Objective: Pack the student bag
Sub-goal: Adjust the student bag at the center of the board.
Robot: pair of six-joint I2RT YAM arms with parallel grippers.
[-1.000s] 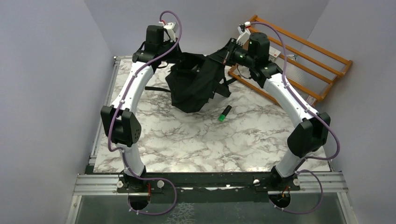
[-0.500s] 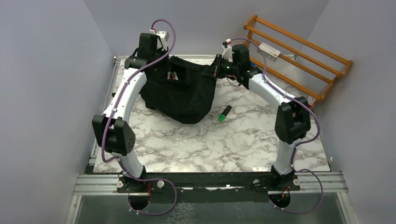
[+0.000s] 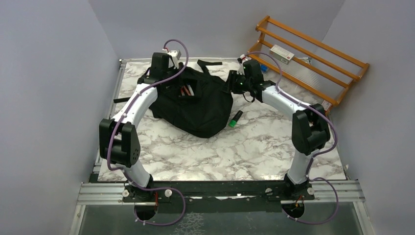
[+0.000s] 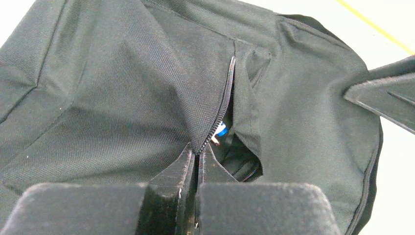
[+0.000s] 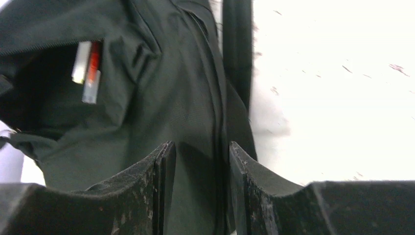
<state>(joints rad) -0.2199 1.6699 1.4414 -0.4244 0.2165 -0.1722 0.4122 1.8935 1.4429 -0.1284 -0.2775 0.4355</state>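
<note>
Student bag (image 3: 195,105): my left gripper (image 4: 197,156) pinches its zipper edge; my right gripper (image 5: 199,149) stands parted at its side, perhaps touching fabric; green marker (image 3: 236,118) lies just beside it.

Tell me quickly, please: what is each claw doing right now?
Left claw: closed, pinching the student bag at its zipper edge.
Right claw: open over the bag's fabric, holding nothing.

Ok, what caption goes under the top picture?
Student bag lies open on the marble table, green marker beside it.
</note>
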